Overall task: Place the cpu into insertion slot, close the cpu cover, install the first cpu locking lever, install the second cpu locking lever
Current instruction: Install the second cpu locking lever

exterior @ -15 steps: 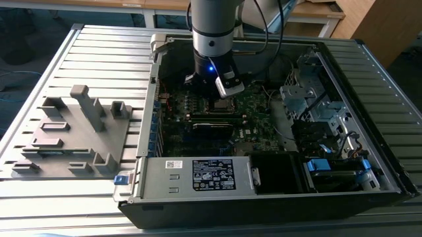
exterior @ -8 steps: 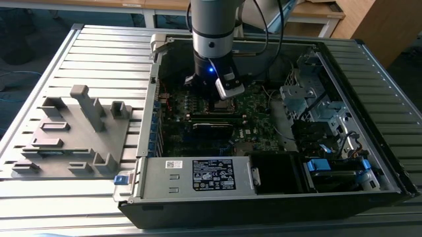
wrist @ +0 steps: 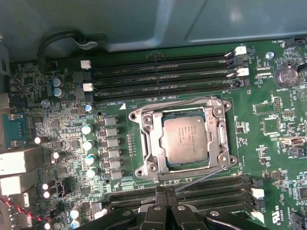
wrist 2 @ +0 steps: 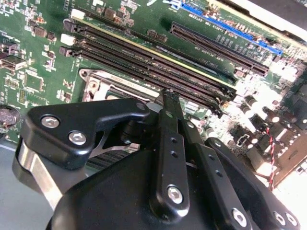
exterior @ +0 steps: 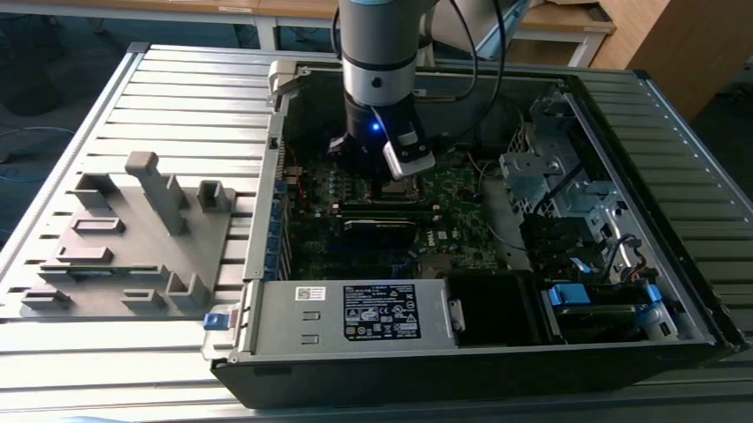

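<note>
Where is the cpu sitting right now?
In the first wrist view the cpu lies in the insertion slot, framed by the cpu cover, between two banks of long black memory slots, with the gripper close beside it.

Silvery square metal cpu [wrist: 184, 140] within a silvery metal cpu cover [wrist: 152, 139]; green printed motherboard [wrist: 268, 158]; black jointed fingers [wrist 2: 170, 143].

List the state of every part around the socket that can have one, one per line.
cpu: seated in the insertion slot, silvery face up.
cpu cover: down flat, framing the cpu.
locking lever: thin wire crossing the cover's edge; whether latched cannot be told.
gripper: fingers together at the socket's edge, holding nothing visible.
</note>
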### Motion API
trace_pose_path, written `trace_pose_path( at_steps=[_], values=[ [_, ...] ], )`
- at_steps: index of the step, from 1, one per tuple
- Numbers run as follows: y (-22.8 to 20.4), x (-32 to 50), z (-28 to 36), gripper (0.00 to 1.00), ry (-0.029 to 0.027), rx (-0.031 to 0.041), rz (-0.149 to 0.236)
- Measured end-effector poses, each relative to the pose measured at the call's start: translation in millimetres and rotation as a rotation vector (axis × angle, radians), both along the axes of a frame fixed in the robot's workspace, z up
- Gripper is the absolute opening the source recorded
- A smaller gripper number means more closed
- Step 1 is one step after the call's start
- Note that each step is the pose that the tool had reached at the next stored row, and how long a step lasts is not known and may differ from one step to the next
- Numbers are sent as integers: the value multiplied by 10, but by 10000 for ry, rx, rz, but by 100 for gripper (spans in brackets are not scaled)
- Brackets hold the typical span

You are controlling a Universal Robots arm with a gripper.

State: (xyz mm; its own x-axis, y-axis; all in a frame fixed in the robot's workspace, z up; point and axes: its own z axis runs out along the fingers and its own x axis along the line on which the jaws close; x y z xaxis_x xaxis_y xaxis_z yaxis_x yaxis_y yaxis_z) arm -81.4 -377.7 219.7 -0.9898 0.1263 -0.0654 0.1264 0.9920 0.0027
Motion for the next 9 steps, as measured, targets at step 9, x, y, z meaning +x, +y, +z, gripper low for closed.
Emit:
trace_pose_path(
  at_steps=[9],
  values=[
    [0, -5, -29, 11, -1, 2, -26]
  ],
)
